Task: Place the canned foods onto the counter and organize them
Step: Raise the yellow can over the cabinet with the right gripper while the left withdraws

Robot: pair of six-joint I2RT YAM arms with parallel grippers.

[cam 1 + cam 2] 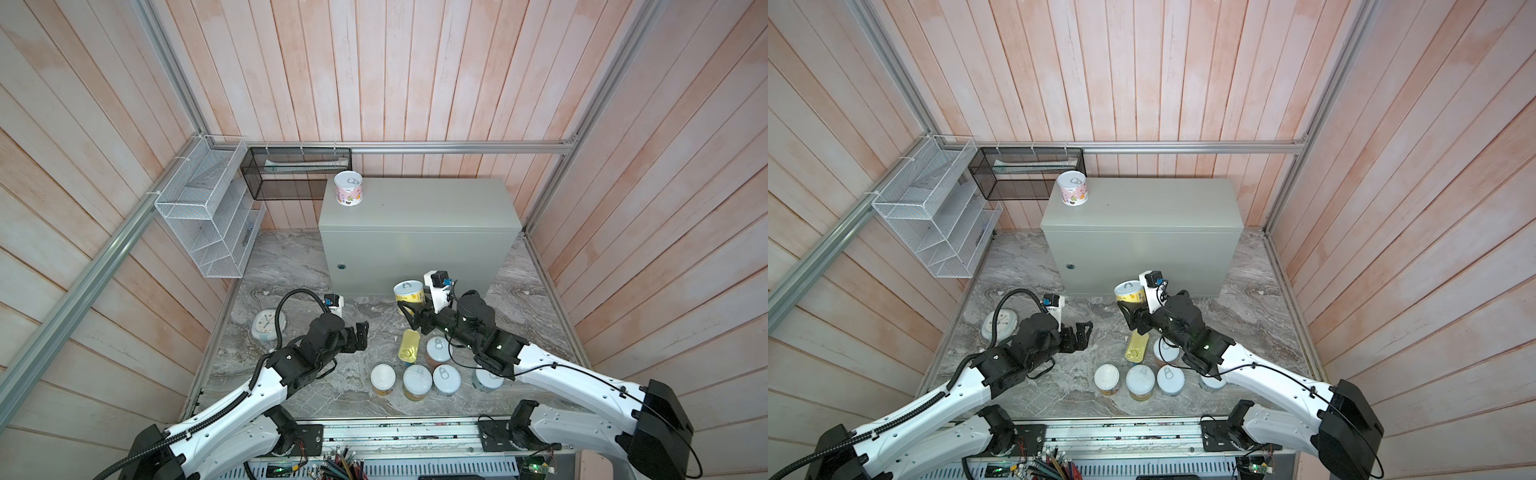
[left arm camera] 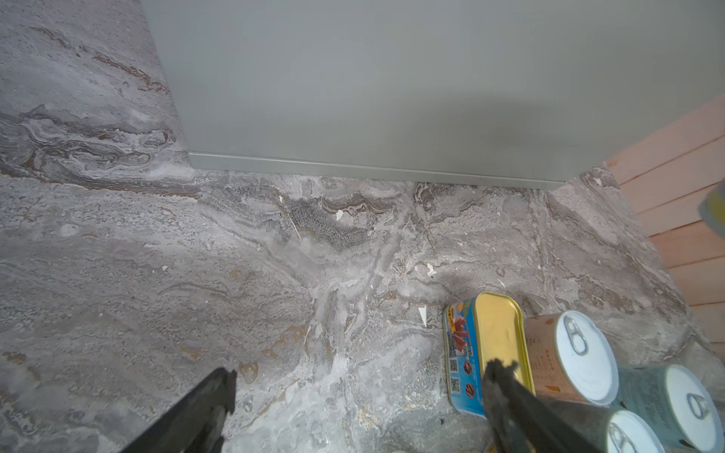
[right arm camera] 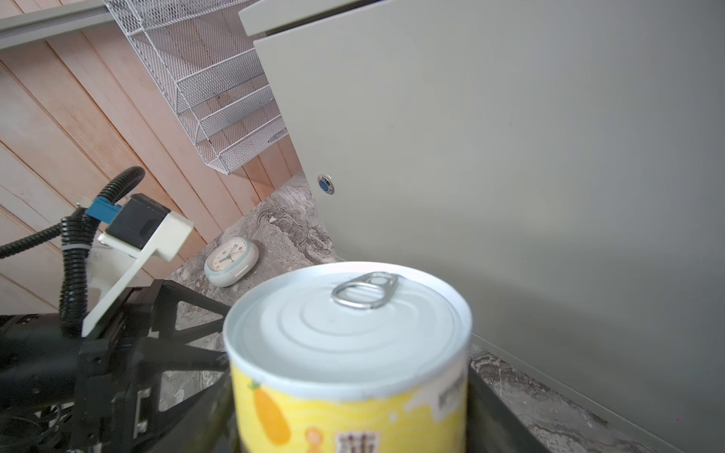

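A row of round cans [image 1: 417, 382] stands closest, on the marble table [image 1: 291, 270]. They have white pull-tab lids and orange, yellow and blue labels. One is half hidden under the right arm.

Just behind them are a gold tin [image 1: 409, 347] and one more can [image 1: 438, 348], close together. In the left wrist view the tin's side is blue, with a red picture and little square codes. The words there are too small to read.

The left end effector [image 1: 362, 336] hangs near the tin. Its fingers are spread wide and hold nothing.

Next, the right end effector [image 1: 410, 309] pinches a yellow can [image 1: 408, 291] by its sides. The can looks lifted off the table, in front of the grey-green box [image 1: 415, 249]. Its label shows an orange-yellow drawing and some Chinese writing, cut off, so I cannot read it.

Farthest away, a pink can [image 1: 349, 189] with tiny cartoons stands on top of the box, at its back left corner.

I think these cans are hard metal, probably full and a bit heavy. Their smooth round sides may slip. Holding them round the middle, not by the lid, looks best. The tin looks best held across its narrow sides.
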